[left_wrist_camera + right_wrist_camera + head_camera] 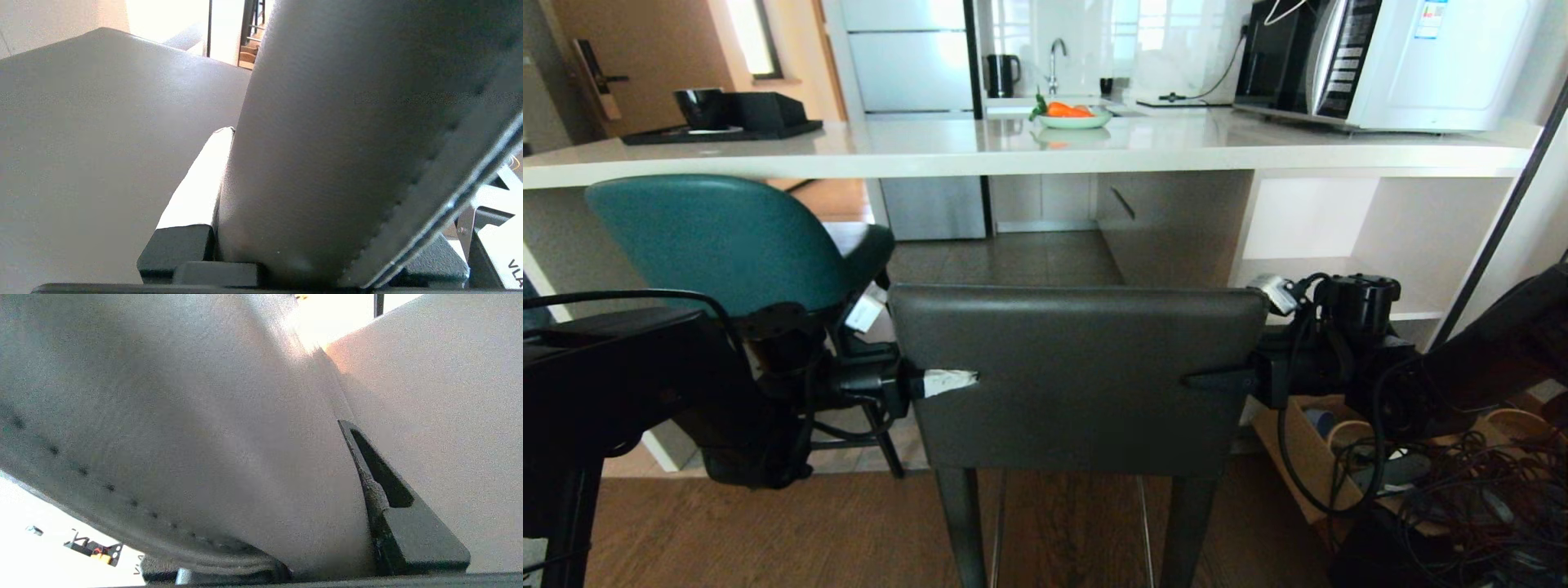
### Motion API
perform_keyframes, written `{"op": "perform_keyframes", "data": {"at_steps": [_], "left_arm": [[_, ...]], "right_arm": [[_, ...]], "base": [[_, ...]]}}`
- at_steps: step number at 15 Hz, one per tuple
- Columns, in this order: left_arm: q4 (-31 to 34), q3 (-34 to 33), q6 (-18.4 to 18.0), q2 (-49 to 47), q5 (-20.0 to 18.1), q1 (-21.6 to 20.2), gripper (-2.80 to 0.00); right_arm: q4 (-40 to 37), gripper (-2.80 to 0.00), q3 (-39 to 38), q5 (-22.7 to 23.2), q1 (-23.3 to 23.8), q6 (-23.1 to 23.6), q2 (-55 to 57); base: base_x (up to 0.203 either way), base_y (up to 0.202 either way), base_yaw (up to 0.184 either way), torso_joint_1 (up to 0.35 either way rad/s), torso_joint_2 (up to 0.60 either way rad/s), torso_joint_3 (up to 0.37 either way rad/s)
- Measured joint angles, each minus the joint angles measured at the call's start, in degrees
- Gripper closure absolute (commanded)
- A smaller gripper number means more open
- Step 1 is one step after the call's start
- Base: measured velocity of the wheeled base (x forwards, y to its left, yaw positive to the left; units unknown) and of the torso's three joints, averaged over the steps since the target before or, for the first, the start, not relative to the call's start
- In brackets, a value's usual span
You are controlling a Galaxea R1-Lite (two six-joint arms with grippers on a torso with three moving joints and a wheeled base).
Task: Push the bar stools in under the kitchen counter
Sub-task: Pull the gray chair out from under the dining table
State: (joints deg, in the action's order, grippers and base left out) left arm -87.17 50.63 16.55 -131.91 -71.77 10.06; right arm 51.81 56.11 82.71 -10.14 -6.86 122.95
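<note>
In your head view, the grey stool [1078, 376] stands before the kitchen counter [1013, 147], the left gripper [931, 382] and right gripper [1217, 377] clamping its backrest edges; the teal stool [719, 241] sits left. Your left wrist view shows fingers [196, 196] pinching that backrest [347, 143]; the right wrist view shows the same, with one finger [392, 514] against the leather [184, 437].

Dark wood floor [768, 531] meets grey tiles [1013, 257]; beyond, a white fridge [911, 57], bright window [752, 37], wooden door [645, 49].

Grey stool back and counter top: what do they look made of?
The grey stool back looks like leather or leatherette: fine grain, soft sheen, and stitching along its edge in the wrist views. The counter top looks like polished stone or a composite: glossy off-white, mirroring the bowl.
</note>
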Motion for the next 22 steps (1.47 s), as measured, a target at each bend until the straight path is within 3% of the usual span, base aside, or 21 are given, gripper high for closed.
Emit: {"op": "perform_keyframes", "data": {"at_steps": [22], "left_arm": [[0.0, 1.4, 0.2, -0.3, -0.1, -0.7, 0.00]], "right_arm": [[0.0, 0.00, 0.8, -0.1, 0.0, -0.2, 1.2]], "base": [[0.000, 0.000, 0.000, 0.000, 0.00, 0.000]]}}
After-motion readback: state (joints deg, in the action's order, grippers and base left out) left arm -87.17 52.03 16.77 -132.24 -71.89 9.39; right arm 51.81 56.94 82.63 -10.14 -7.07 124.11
